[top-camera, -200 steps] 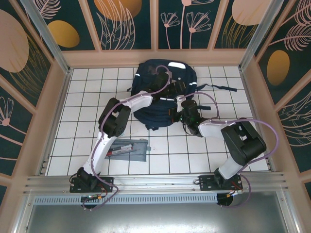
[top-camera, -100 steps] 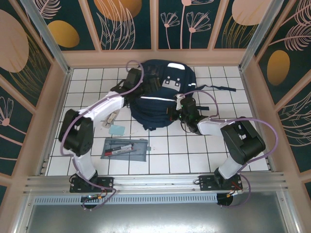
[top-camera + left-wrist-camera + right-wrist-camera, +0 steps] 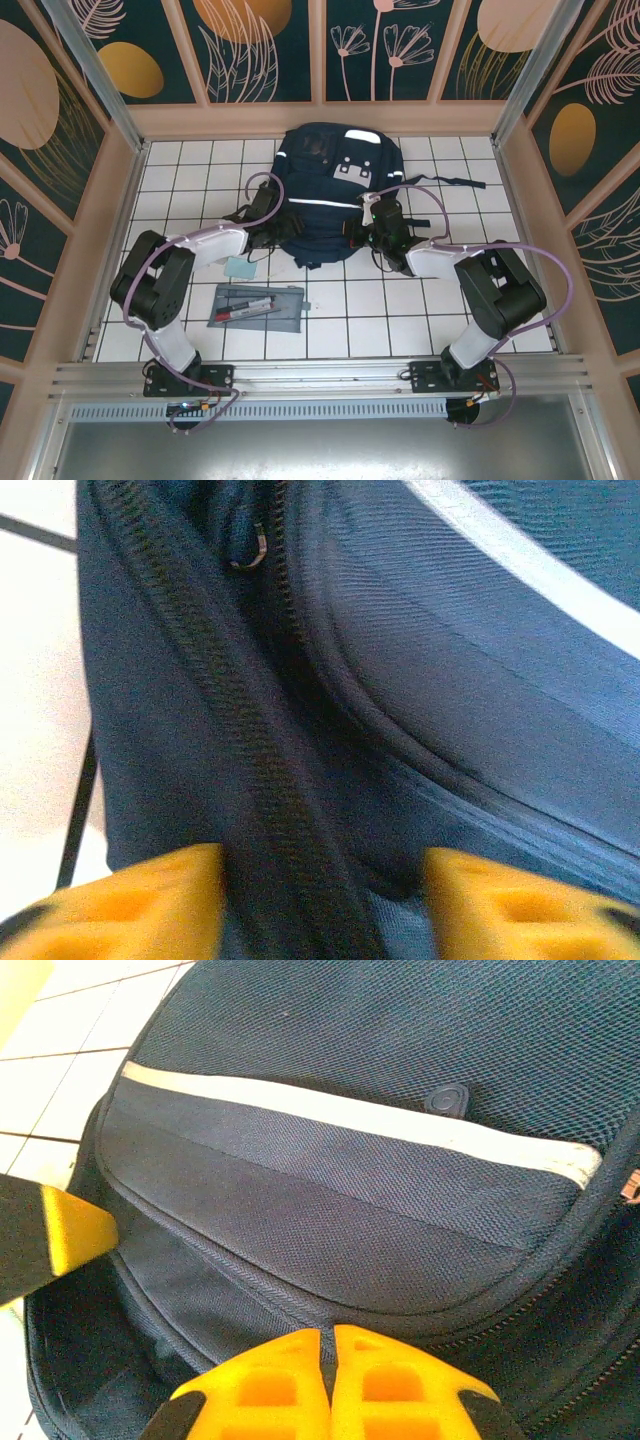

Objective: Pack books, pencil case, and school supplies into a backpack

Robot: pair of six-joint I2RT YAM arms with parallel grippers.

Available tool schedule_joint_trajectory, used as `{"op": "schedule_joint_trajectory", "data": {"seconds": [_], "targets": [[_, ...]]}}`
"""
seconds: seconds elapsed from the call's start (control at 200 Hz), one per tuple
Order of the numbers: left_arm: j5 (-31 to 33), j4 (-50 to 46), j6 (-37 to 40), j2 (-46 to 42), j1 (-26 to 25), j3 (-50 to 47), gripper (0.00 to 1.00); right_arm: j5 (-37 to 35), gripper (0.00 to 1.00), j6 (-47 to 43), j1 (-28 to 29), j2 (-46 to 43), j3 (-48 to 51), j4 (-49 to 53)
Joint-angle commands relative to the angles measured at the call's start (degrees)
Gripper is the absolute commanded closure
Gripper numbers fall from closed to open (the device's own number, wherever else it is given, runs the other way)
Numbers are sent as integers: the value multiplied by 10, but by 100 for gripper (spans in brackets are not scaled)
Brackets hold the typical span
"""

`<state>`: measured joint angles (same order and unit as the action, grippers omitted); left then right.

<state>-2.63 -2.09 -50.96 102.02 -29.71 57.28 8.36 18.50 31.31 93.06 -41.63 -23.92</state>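
Two grippers meet the backpack [image 3: 330, 170], which lies at the far centre. Left gripper [image 3: 322, 880] stands half open astride its zip ridge [image 3: 265, 800]; whether it pinches, I cannot tell. Right gripper [image 3: 328, 1338] is pressed fully closed at the backpack's near-right edge.

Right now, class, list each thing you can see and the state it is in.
backpack: lying flat, front up.
pencil case: flat on table, unpacked, pens showing.
blue-green square: flat on table, unpacked.
left gripper: jaws apart astride the backpack's zip seam; grip unclear.
right gripper: shut, at the backpack's edge.
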Motion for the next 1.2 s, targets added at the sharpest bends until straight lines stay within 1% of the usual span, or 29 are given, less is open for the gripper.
{"op": "schedule_joint_trajectory", "data": {"seconds": [0.0,0.055,0.12,0.255,0.425,0.495,0.575,0.621,0.726,0.841,0.976,1.056,1.116,1.166,1.196], "targets": [[-92,125,-56,32,-8,-12,82,-11,100,12,16,-26,-2,-19],[-105,144,-69,38,-15,-12,89,-16,100,16,30,-27,-5,-25],[-109,148,-74,38,-26,-6,92,-27,100,18,49,-29,-9,-34],[-105,149,-77,29,-41,0,93,-34,100,13,75,-32,-25,-46],[-75,132,-67,26,-41,-5,94,-25,100,-7,75,-72,-24,-21],[-86,152,-75,31,-41,-9,93,-10,100,3,73,-77,-17,-43],[-114,177,-92,44,-45,-3,93,-17,100,10,76,-35,-51,-45],[-119,181,-94,48,-52,7,93,-32,100,13,79,-2,-77,-51],[-112,177,-91,40,-71,22,93,-52,100,32,83,67,-135,-74],[-111,188,-103,25,-90,19,94,-49,100,57,88,142,-213,-79],[-122,223,-133,11,-108,-7,95,-71,100,59,100,211,-318,-39],[-132,239,-148,3,-126,-12,95,-74,100,63,98,236,-354,-23],[-141,247,-153,-9,-140,-12,92,-62,100,59,96,235,-354,-25],[-145,245,-151,-24,-146,-29,82,-51,100,51,94,226,-341,-29],[-144,236,-147,-34,-146,-32,74,-42,100,48,92,217,-331,-27]]}}
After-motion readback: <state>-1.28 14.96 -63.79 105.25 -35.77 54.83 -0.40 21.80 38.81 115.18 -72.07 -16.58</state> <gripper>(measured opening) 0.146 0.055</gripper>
